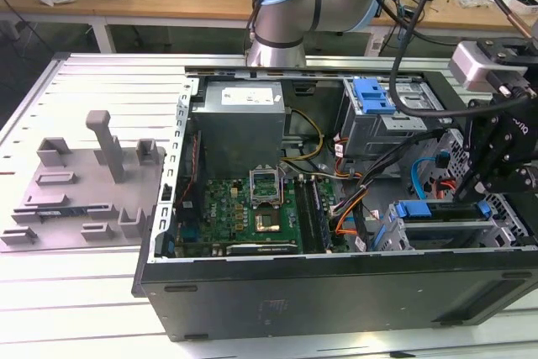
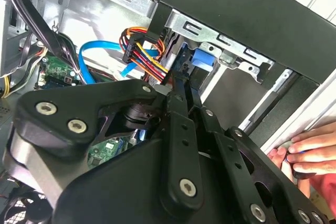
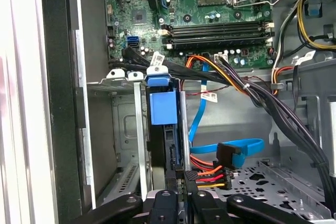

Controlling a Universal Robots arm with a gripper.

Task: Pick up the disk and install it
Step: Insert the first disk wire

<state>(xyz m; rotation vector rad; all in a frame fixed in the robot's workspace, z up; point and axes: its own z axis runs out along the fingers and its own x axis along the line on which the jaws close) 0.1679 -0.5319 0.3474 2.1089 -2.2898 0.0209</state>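
Observation:
The disk (image 3: 161, 107) stands edge-on in a metal drive bay (image 3: 122, 129) at the front corner of the open computer case, its blue carrier bracket facing outward. In the exterior view the disk (image 1: 441, 226) lies in the bay on that view's right, blue at both ends. My gripper (image 3: 181, 199) sits right at the disk's near end, its black fingers drawn close together on the disk's thin edge. In the second wrist view the gripper (image 2: 184, 90) points along the bay toward the blue bracket (image 2: 202, 59). From outside, the gripper (image 1: 471, 191) hangs just above the bay.
Red, orange and black power cables (image 3: 210, 174) and a blue data cable (image 3: 236, 148) lie beside the bay. The motherboard (image 1: 252, 203) and power supply (image 1: 239, 124) fill the case. A person's hand (image 2: 310, 156) rests outside the case wall. A grey fixture (image 1: 92, 182) stands on the exterior view's left.

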